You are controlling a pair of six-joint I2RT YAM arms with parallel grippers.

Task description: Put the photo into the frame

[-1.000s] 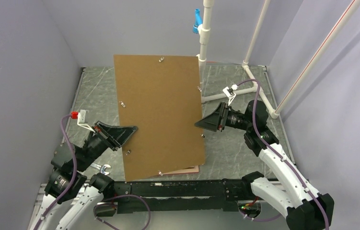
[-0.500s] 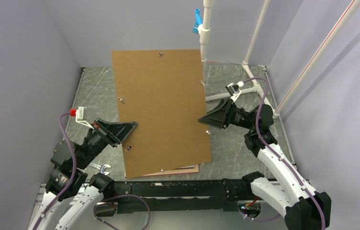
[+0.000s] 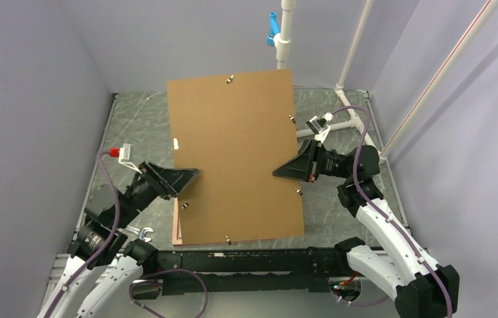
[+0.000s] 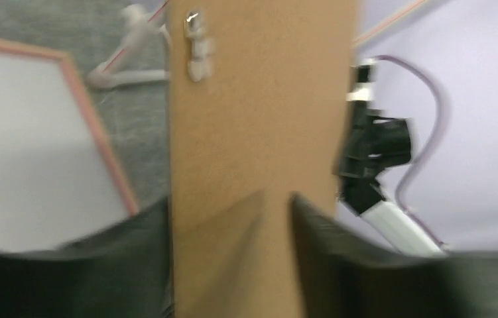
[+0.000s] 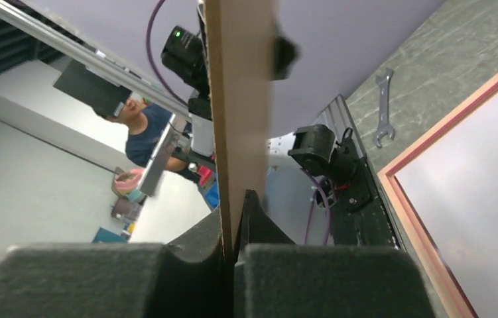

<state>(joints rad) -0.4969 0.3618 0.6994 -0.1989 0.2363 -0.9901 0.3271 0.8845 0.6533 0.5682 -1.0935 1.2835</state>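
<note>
A large brown backing board point(image 3: 239, 152) hangs tilted above the table. My right gripper point(image 3: 278, 172) is shut on the board's right edge, and the right wrist view shows the board point(image 5: 239, 79) edge-on, pinched between the closed jaws of the right gripper point(image 5: 235, 205). My left gripper point(image 3: 191, 177) is open at the left edge. In the left wrist view the left gripper point(image 4: 226, 199) has its jaws well apart around the blurred board point(image 4: 252, 119). The salmon-edged frame point(image 3: 177, 225) point(image 4: 97, 132) point(image 5: 451, 119) lies flat underneath. A plain whitish surface fills it; I cannot tell whether that is the photo.
A small wrench point(image 3: 141, 232) point(image 5: 384, 106) lies on the marble-patterned table near the left arm's base. White PVC pipes point(image 3: 286, 40) rise at the back right, with one running along the table point(image 3: 329, 129). Purple walls close three sides. Small metal clips point(image 3: 230, 79) stud the board.
The right gripper closed on the board's right edge. The left gripper opened and let the left edge go. The board shifted right, uncovering the frame's left edge.
</note>
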